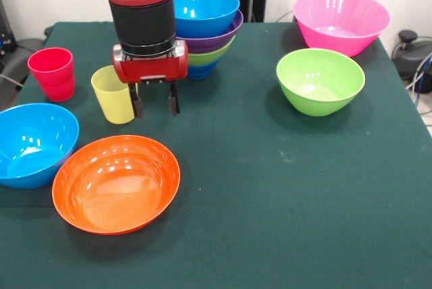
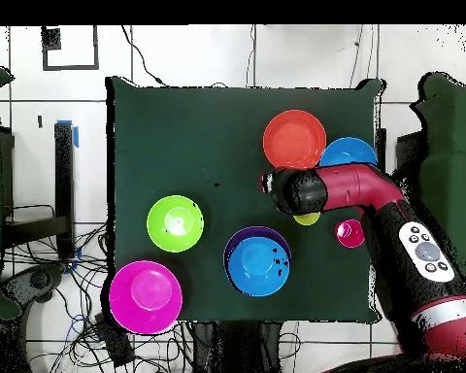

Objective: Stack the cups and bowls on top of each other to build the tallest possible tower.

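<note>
Dark green cloth covered the surface; cables and white wall lay beyond its far edge.

The tower stood by the far edge, left of centre in the front view: light blue bowl on top, purple and lime green under it, a dark blue one lowest. Loose bowls: big pink bowl at the far right corner, a lime green bowl just in front of it, an orange bowl toward the near left, a second light blue bowl touching the orange one at the left edge. The red cup stood near the left edge; the yellow cup was a little to its right.

The claw hung just beside the yellow cup, between it and the tower, fingers fully open and holding nothing. One finger looked close to the cup's wall; contact could not be told.

Step in hand, as I judged it: reaching for the next piece, likely the yellow cup. The next move would call for shifting the claw over the cup's rim and lowering one finger inside before closing.
</note>
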You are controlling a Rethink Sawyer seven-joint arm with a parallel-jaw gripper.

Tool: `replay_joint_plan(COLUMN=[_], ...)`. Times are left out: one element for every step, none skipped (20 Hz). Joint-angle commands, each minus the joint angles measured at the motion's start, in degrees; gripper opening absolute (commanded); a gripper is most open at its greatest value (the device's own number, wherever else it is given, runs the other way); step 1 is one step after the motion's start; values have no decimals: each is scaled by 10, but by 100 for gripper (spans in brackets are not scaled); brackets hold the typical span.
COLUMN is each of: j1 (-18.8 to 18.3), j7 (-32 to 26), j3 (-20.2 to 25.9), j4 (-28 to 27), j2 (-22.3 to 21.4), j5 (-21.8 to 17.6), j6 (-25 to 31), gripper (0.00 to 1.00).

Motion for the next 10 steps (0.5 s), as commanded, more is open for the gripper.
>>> replay_joint_plan(j1=[2, 3, 2, 2, 1, -2, -5, -7, -9, -10], j7=[-192, -187, -191, -191, -195, -204, -212, -212, -213, -213], j3=[31, 31, 34, 36, 40, 46, 52, 54, 56, 58], j4=[30, 30, 32, 34, 36, 41, 45, 50, 53, 56], j2=[-14, -14, -16, -18, -20, -22, -24, -26, -27, -27], j5=[-87, -91, -97, -102, -106, -113, -120, -128, -135, -142], j6=[-43, -46, -49, -53, -56, -62, -70, -76, -83, -87], gripper=[100, 100, 100, 100, 100, 100, 100, 100, 100, 100])
